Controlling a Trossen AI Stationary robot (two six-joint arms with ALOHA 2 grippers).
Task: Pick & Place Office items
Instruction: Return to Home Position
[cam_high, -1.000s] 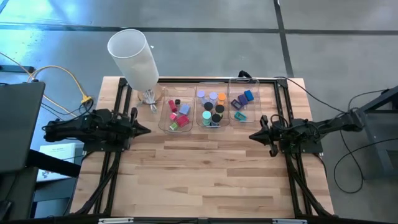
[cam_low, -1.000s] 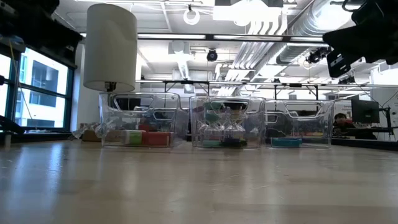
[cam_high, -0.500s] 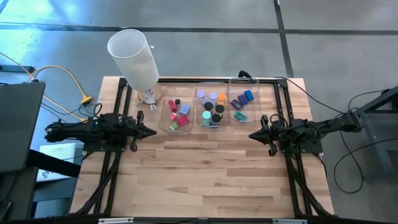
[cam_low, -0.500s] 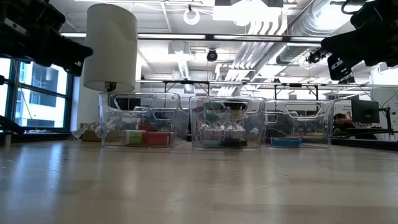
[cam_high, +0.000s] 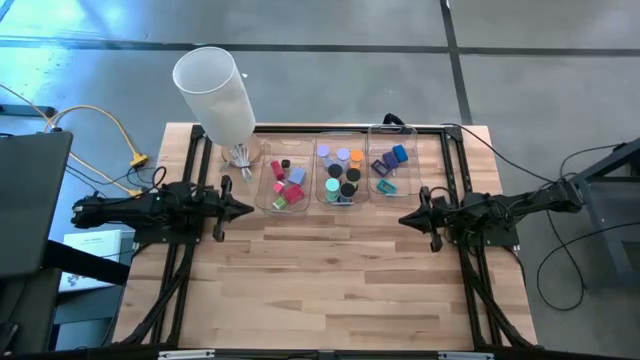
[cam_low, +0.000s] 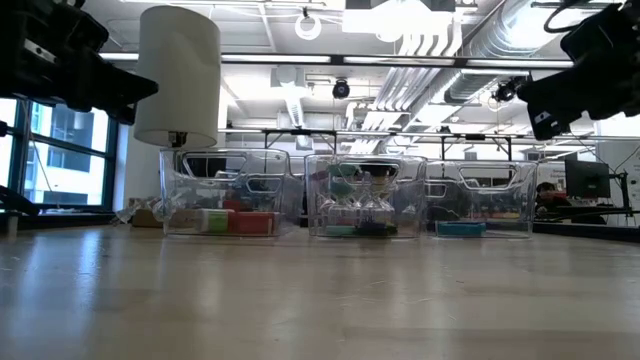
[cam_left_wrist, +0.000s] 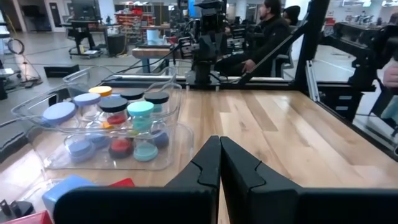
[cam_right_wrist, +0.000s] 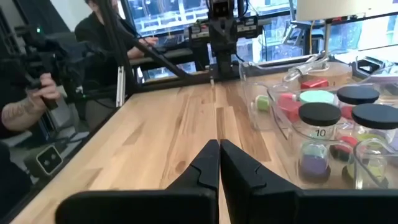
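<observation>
Left end effector (cam_high: 243, 209) closed, near binned office items (cam_high: 293, 190).

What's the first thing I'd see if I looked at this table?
Probably the big white cylinder at the table's back left corner. Next come the three clear trays in a row along the back edge, filled with colourful little office items. The left gripper and right gripper, both shut, point at each other from the table's two sides.
</observation>
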